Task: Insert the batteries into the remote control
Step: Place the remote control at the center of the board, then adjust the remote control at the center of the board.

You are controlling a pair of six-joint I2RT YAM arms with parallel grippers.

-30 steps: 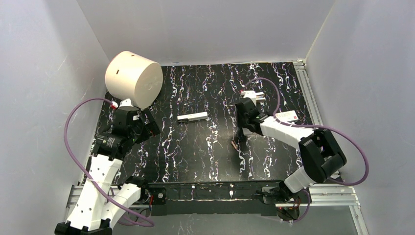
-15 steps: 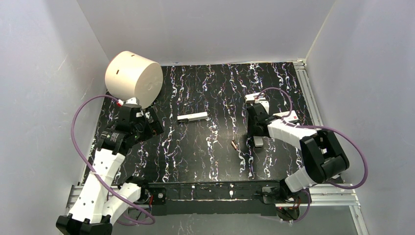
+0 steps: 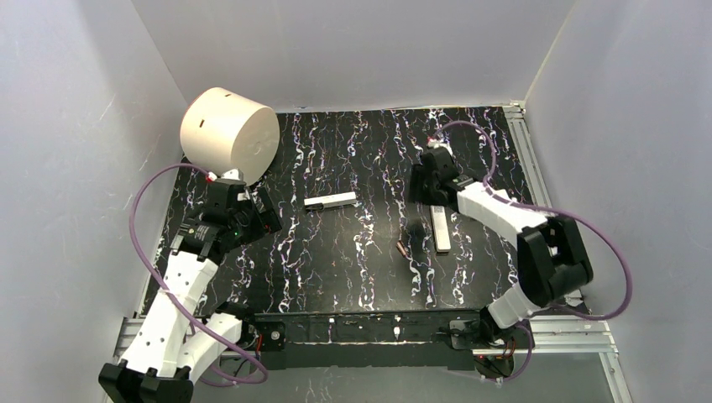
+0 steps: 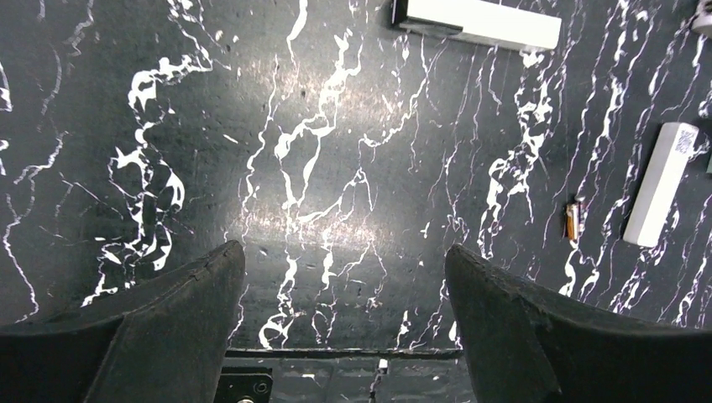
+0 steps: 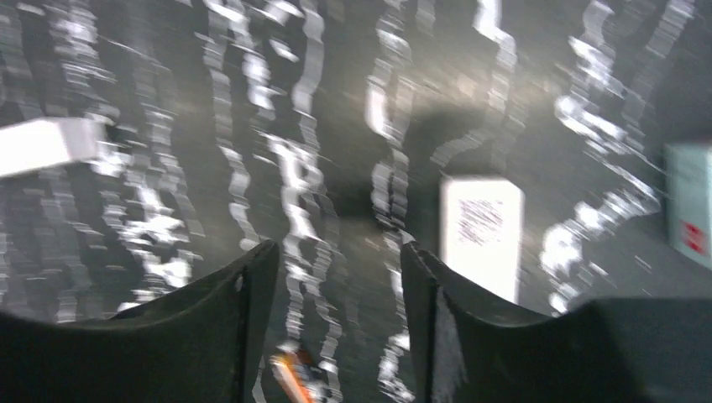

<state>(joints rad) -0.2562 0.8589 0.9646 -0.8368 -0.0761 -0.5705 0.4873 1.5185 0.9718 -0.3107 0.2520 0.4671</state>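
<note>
- Black, white-veined table (image 3: 353, 277) boxed in by grey walls; white cylinder (image 3: 228, 134) in the back-left corner.
- Left gripper (image 4: 344, 260) hovers at the left, jaws spread wide, empty; right gripper (image 5: 336, 252) at mid-right, jaws parted, holding nothing.
- Remote control (image 3: 330, 201) lies mid-table with open room all round; one battery (image 3: 402, 248) lies just beside a white strip (image 3: 440, 228), not touching it.

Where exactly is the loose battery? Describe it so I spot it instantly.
On the black marbled table, find the white bar right of centre, pointing away from the arms. Just left of its near end lies the battery: a tiny copper-orange cylinder, far shorter than the bar and the only nearby thing that is not white.
</note>
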